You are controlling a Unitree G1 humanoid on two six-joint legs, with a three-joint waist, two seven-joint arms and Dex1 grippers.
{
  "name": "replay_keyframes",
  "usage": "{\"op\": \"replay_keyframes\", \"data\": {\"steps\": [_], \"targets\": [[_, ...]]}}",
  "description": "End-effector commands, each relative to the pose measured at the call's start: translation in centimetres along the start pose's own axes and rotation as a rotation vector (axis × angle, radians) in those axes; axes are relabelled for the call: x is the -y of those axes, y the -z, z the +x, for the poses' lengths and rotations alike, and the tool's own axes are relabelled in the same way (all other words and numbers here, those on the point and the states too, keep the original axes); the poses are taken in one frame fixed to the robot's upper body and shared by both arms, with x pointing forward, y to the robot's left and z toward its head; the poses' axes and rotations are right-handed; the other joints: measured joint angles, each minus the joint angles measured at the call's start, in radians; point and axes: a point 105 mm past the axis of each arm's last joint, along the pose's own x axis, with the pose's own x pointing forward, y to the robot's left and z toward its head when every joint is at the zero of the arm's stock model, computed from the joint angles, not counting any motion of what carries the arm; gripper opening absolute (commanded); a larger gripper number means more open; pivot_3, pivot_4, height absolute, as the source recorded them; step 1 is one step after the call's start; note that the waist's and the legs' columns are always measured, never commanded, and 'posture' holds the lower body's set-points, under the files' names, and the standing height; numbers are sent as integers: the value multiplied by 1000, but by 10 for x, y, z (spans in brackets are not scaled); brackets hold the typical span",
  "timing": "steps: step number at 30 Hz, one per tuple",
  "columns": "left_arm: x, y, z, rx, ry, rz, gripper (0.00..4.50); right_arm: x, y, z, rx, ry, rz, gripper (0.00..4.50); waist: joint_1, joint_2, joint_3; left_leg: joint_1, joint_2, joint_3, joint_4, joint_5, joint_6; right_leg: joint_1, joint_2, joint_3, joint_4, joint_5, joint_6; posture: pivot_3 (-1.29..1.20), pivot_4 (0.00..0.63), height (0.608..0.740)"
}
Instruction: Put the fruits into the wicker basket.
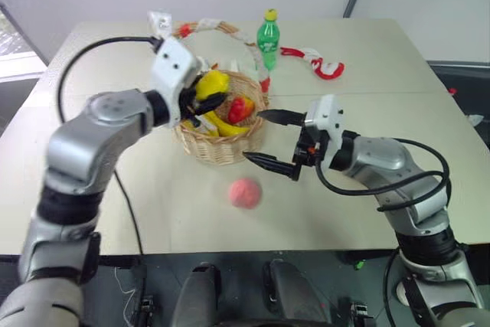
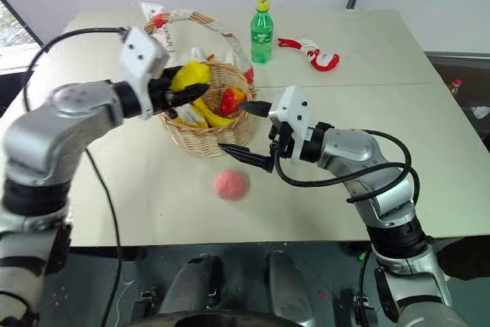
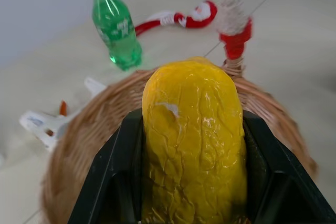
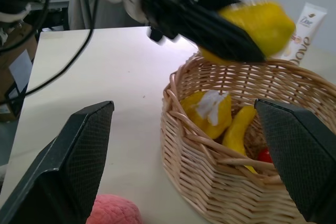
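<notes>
A: Left tool (image 1: 205, 103)?
B: Clamped on the lemon (image 1: 212, 82), black fingers (image 3: 113, 177) on either side. Lemon is bright yellow, oval, skin crinkled and glossy with a pale scuff near its upper end. Held above the basket (image 1: 218, 147), over its back-left part.

A: The basket itself?
B: Round, tan woven wicker, on the counter (image 1: 367, 59). Arched handle wrapped in white cloth with red patches. Inside: yellow bananas (image 1: 222, 124), a red-yellow fruit (image 1: 240, 109), and in the right wrist view a yellow piece with a white patch (image 4: 209, 109).

A: Right tool (image 1: 272, 140)?
B: Jaws wide apart, nothing between them. Points toward the basket's right side, level, just beside it.

A: Anything loose on the counter?
B: Peach (image 1: 246, 192), round, pink, fuzzy-looking, in front of the basket, near the right tool's lower finger, not touched. Behind the basket a green bottle (image 1: 268, 40) with yellow cap, upright. To its right a red-and-white rope toy (image 1: 315, 61).
</notes>
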Motion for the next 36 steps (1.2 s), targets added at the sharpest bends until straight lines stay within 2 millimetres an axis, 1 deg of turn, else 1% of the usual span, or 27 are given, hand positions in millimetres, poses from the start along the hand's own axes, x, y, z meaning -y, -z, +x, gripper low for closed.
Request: {"op": "replay_keyframes", "data": {"steps": [1,3,4,5,6,8,10,12,14,16,17,19,22,26,28,30,32,34,35,36], "targets": [[-12,-1,6,3,-38,26,2786,-1,-12,-3,27,25,-46,4500,-6,0,0,0,1,0,0,0,0,0,0,0,0,0,0,0,150,740],[-11,2,9,0,-19,21,3639,-1,-12,-6,25,44,-46,4500,-7,0,0,0,1,-1,0,0,0,0,0,0,1,0,0,0,150,740],[-10,1,8,12,-3,15,4227,-1,-12,-8,23,57,-46,4500,-6,0,0,0,1,-1,0,0,0,0,0,0,1,0,0,0,150,740],[-9,-1,6,31,11,16,4448,-1,-12,-10,21,69,-45,4500,-6,0,0,0,1,-1,0,0,0,0,0,0,1,0,0,0,150,740],[-9,-4,3,55,26,3,4448,0,-12,-11,17,78,-45,4500,-6,0,0,-1,1,0,0,0,0,0,0,0,1,0,0,0,150,740],[-6,-15,-9,148,90,-45,4448,0,-10,-16,6,93,-43,4500,-5,0,0,-1,1,0,1,0,0,0,-1,0,1,0,0,0,150,740],[0,-25,-30,249,182,-53,4448,1,-9,-20,-4,104,-43,4500,-11,0,0,0,1,0,1,0,0,0,-1,0,1,0,0,0,150,740],[20,-14,-61,231,361,-66,4448,2,-8,-24,-15,114,-42,4500,-20,0,0,0,2,0,0,0,0,0,-1,0,1,0,0,0,150,740],[37,-3,-79,180,480,-53,4448,3,-7,-26,-21,119,-42,4500,-21,2,1,1,3,1,-1,0,0,0,-1,1,0,0,0,0,150,740],[64,12,-97,85,625,0,4448,6,-5,-28,-30,124,-41,4500,-17,2,1,0,3,0,-1,0,-1,0,0,0,1,0,-1,0,150,740],[75,20,-102,40,674,15,4448,8,-4,-29,-35,126,-40,4500,-16,2,1,1,3,0,-1,0,-1,1,0,0,1,0,-1,0,150,740],[81,27,-100,-4,681,40,4448,9,-2,-30,-41,125,-39,4500,-5,2,1,1,3,0,0,0,-1,2,-1,0,0,0,-1,0,150,740],[86,44,-79,-75,602,144,4448,10,-2,-29,-41,118,-39,4500,7,2,1,1,1,1,1,0,-1,4,-1,0,-1,0,0,0,150,740],[100,61,-60,-122,607,253,4448,10,-2,-28,-36,116,-39,4500,9,2,1,0,1,2,1,0,0,3,0,0,-1,-1,1,0,150,740],[107,65,-50,-121,625,263,4448,8,-2,-28,-35,115,-40,4500,9,2,1,0,1,2,1,0,0,3,0,0,-1,-1,0,0,150,740],[114,68,-46,-125,660,276,4448,6,-3,-28,-37,113,-39,4500,8,2,1,0,1,2,1,0,0,3,0,0,-1,-1,1,0,150,740],[116,73,-45,-146,683,308,4448,4,-3,-30,-46,106,-35,4500,6,2,1,0,1,2,1,0,0,3,1,0,-1,-1,1,0,150,740],[114,80,-43,-177,687,345,4448,-5,2,-35,-85,64,-19,4500,8,2,1,1,1,2,1,0,0,3,1,0,-1,-1,1,0,150,740],[113,82,-42,-179,690,350,4448,-12,7,-38,-125,28,-16,4500,10,2,1,1,1,2,1,0,0,3,1,0,-1,-1,0,0,150,740],[113,83,-42,-176,693,352,3928,-18,11,-41,-157,-1,-11,4500,11,2,1,0,1,2,1,0,0,3,1,0,-1,-1,0,0,150,740]]}}
